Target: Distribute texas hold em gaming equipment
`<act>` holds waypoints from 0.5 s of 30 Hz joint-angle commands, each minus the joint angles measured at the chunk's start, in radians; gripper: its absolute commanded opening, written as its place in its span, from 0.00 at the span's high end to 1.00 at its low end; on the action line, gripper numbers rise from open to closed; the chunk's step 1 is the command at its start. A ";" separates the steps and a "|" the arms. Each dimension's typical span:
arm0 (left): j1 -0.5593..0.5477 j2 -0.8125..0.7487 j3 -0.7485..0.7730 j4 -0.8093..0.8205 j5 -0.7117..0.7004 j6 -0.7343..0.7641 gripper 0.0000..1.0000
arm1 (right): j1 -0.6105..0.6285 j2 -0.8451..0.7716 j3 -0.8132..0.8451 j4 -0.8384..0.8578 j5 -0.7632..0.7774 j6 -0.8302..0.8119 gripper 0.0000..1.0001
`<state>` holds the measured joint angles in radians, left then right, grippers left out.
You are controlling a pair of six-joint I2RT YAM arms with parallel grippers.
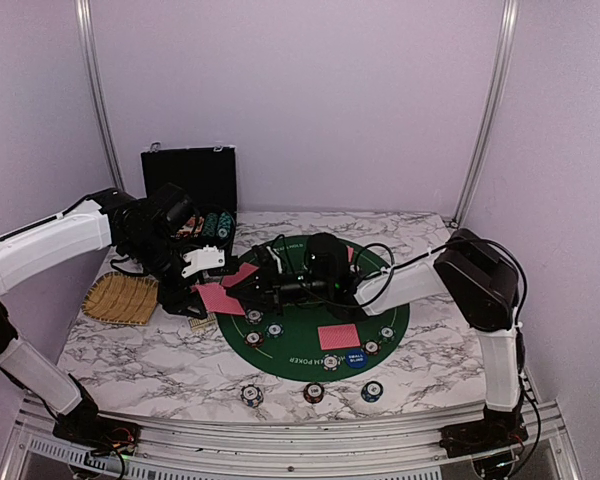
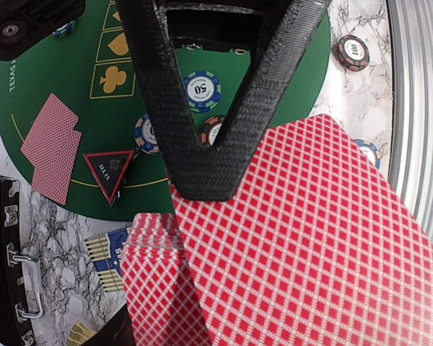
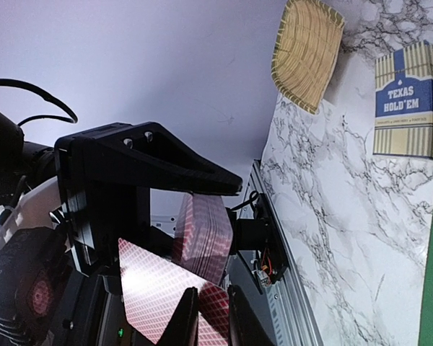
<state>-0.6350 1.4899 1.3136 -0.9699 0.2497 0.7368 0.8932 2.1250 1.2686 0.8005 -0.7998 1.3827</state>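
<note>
Red-backed card (image 2: 303,238) overruns frame (deck (image 2: 153,285) partly hidden).

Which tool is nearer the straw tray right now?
Left. The left tool, gripping the card deck, sits just right of the straw tray; the right tool, pinching one card, is farther right over the green mat.

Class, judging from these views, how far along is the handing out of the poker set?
Done: a pair of cards lies on the green mat, with the small blind disc and chips laid out. In hand: the left tool holds the deck; the right tool pinches one card. Left: probably further hands.
</note>
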 commanded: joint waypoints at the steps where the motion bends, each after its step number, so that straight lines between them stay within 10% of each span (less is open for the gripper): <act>1: 0.003 -0.017 0.016 -0.004 0.003 0.003 0.86 | -0.009 -0.058 -0.017 0.099 0.010 0.057 0.86; 15: 0.003 -0.012 0.009 -0.003 -0.001 0.003 0.86 | -0.027 -0.133 -0.127 0.186 0.057 0.150 1.00</act>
<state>-0.6350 1.4899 1.3136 -0.9699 0.2485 0.7372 0.8734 2.0277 1.1522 0.9249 -0.7605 1.4975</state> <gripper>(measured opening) 0.645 0.007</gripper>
